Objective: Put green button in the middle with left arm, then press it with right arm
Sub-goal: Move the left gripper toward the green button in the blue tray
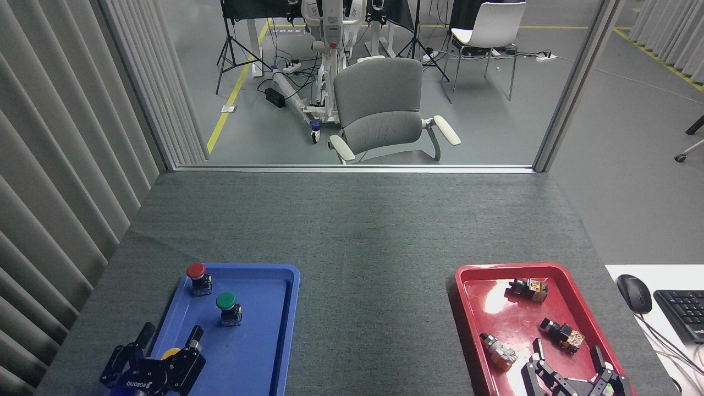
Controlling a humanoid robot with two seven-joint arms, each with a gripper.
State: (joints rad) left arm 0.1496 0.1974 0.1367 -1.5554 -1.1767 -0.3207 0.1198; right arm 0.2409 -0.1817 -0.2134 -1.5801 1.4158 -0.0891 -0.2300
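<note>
The green button (226, 308) stands upright in the blue tray (264, 341), a little right of the tray's centre line. My left gripper (170, 334) hovers open at the tray's near left, below and left of the green button, with a yellow cap showing between its fingers. My right gripper (568, 354) is open over the near end of the red tray (467, 308), holding nothing. The middle (377, 308) of the dark grey table lies between the two trays.
A red-capped button (197, 278) stands at the blue tray's far left corner. Four small switch parts (528, 289) lie in the red tray. A mouse (634, 293) and keyboard (685, 313) sit on a white surface at right. A grey chair stands beyond the table.
</note>
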